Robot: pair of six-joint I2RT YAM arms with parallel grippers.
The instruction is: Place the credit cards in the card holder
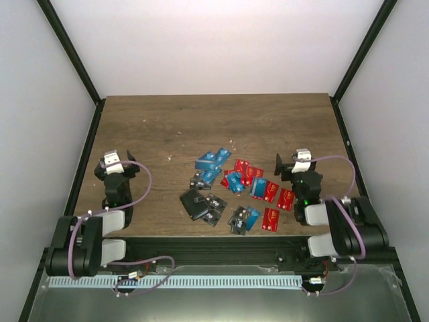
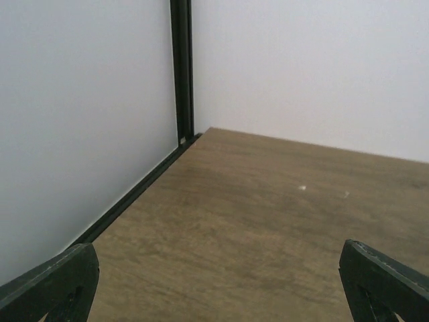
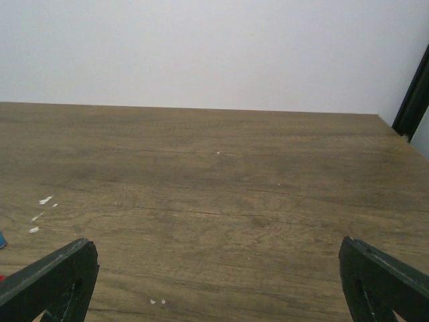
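Several credit cards lie scattered at the table's front middle: blue ones (image 1: 213, 161), red ones (image 1: 269, 192) and thin black ones (image 1: 238, 219). The black card holder (image 1: 194, 203) lies flat at the left of the pile, next to a black card (image 1: 216, 208). My left gripper (image 1: 115, 159) is open and empty at the left side, well away from the cards; its view shows only bare wood between its fingers (image 2: 53, 285). My right gripper (image 1: 295, 160) is open and empty just right of the red cards; its fingers (image 3: 385, 282) frame bare wood.
The wooden table (image 1: 214, 124) has white walls with black frame posts (image 2: 181, 67) around it. A black rail runs along the table's left edge (image 2: 134, 194). Small white flecks (image 3: 40, 215) mark the wood. A sliver of a blue card (image 3: 1, 239) shows at the right wrist view's left edge.
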